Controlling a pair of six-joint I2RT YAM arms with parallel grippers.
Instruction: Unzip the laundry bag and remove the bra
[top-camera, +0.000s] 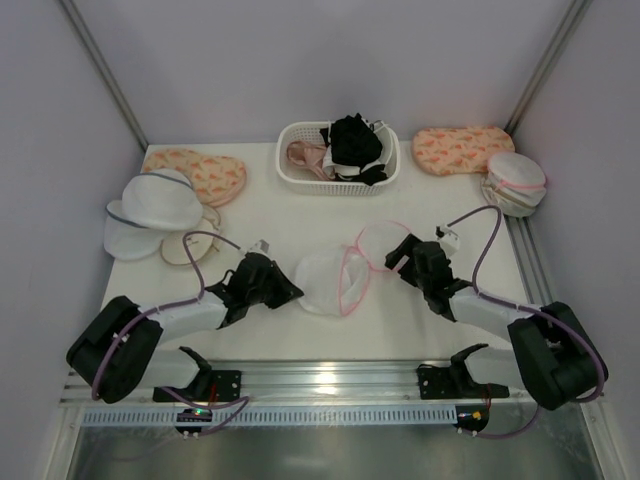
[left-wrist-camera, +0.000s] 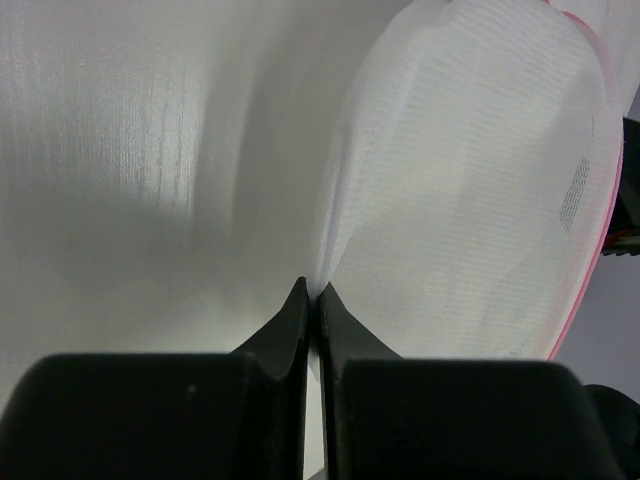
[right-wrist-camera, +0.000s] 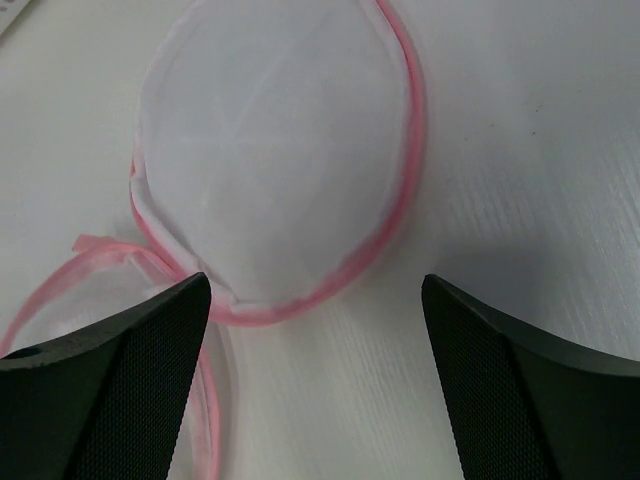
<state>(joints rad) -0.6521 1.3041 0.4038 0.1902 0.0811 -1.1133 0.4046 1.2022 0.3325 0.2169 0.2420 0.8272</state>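
L gripper (top-camera: 292, 290) (left-wrist-camera: 312, 292): clenched, black fingers pressed together, tips nipping the mesh edge of the laundry bag (top-camera: 328, 280) (left-wrist-camera: 470, 180). In its wrist view we see the white mesh rise as a dome to the right of the tips, w/ a thin pink rim along the far right edge. The L arm lies low across the desk (top-camera: 260, 215), reaching in from the bottom left.

R gripper (top-camera: 400, 255) (right-wrist-camera: 315, 290): released, jaws spread wide, holding nothing. In its wrist view we see the two dark fingers (right-wrist-camera: 120, 370) on either side of a round, flat mesh panel of the same bag (right-wrist-camera: 270, 140), outlined by the pink zipper rim (right-wrist-camera: 412, 120). The left finger sits just at the spot where that rim meets a second pink loop running off to the lower left.

The bag lies mid-desk between both grippers, already unzipped: from above we see two round halves side by side, one nearer the L gripper, the other beside the R gripper. Whether anything is inside, we can't tell.

Further out, at the back centre: a white basket (top-camera: 290, 175) holding black and pink garments. Peach patterned pouches lie back left (top-camera: 205, 175) and back right (top-camera: 462, 148). White mesh domes w/ grey-blue rims are piled at the left (top-camera: 150, 205); another stack sits at the right edge (top-camera: 515, 183).
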